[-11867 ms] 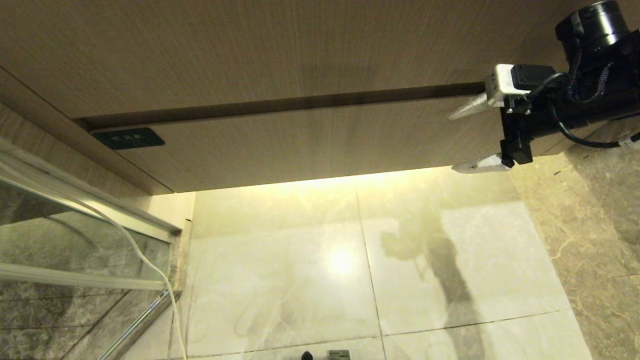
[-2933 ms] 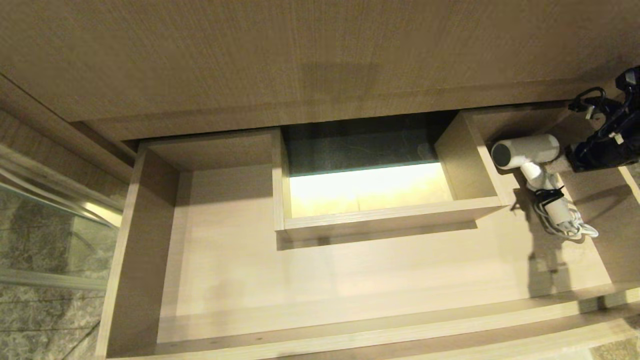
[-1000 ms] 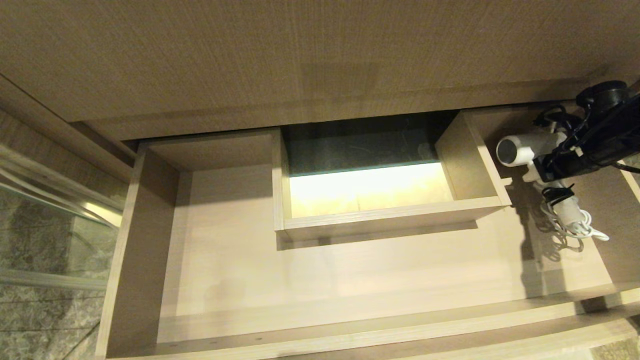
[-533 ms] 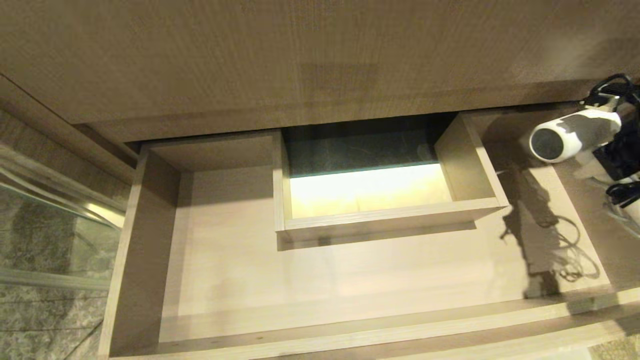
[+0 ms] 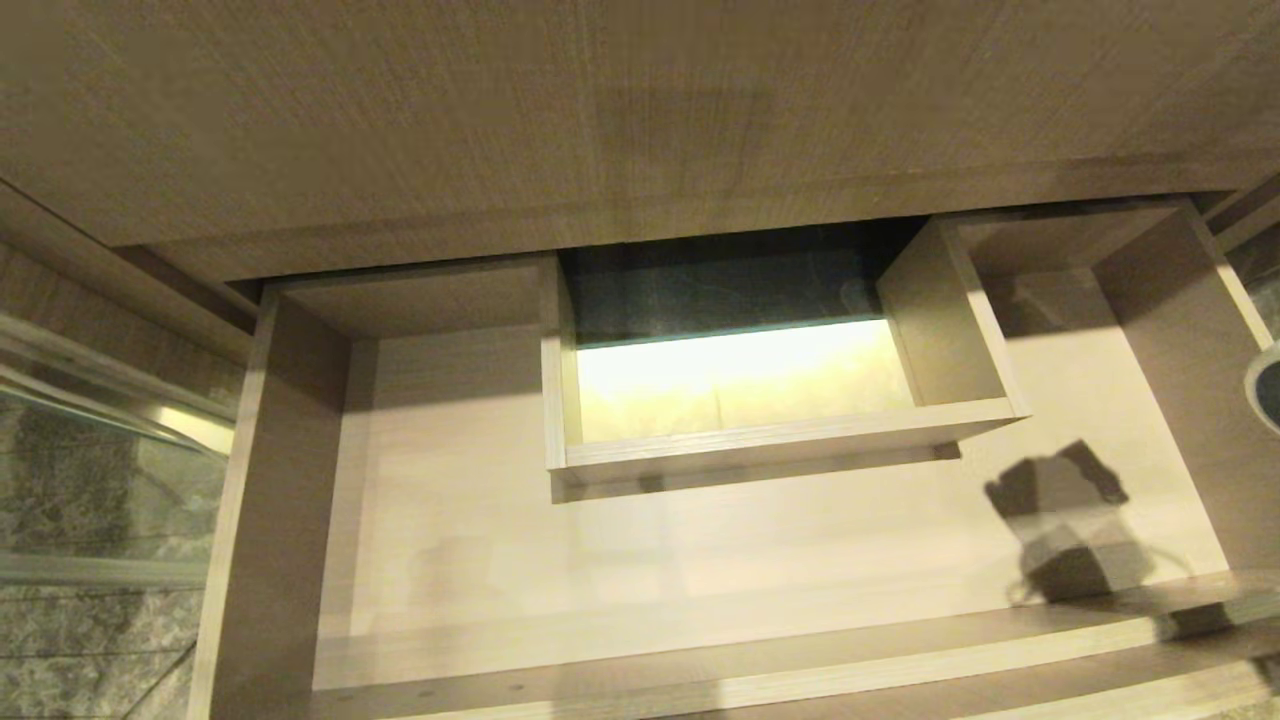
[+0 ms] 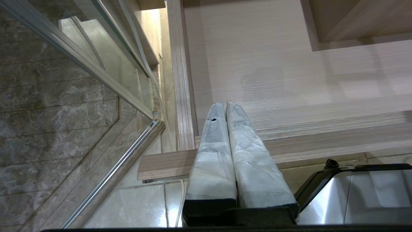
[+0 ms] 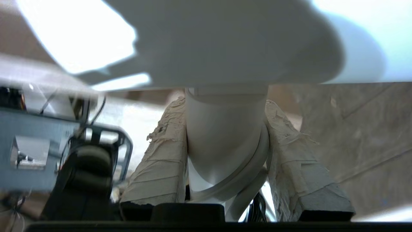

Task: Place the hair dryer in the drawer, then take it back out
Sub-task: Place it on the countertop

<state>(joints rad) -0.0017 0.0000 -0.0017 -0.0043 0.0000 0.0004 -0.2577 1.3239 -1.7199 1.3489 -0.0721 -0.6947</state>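
The drawer (image 5: pixel 470 560) stands pulled out, its pale wood floor bare but for a shadow at the right. The white hair dryer (image 7: pixel 225 135) is up out of the drawer. My right gripper (image 7: pixel 225 104) is shut on its handle, just under the barrel, with a taped finger (image 7: pixel 161 167) on each side. In the head view only the dryer's grey barrel end (image 5: pixel 1266 385) shows, at the right edge above the drawer's right wall. My left gripper (image 6: pixel 225 104) is shut and empty, parked over the drawer's (image 6: pixel 257 71) near left corner.
A boxed cut-out (image 5: pixel 760 440) rises in the drawer's back middle. A taller wood panel (image 5: pixel 600 100) stands above the drawer. A glass shower door (image 5: pixel 90 480) with a metal frame stands at the left. Part of the robot's base (image 6: pixel 354 193) shows over the tiled floor.
The right gripper has lifted the hair dryer from the drawer's right end, up and to the right, almost out of the head view. The cord bundle has left the drawer floor too.
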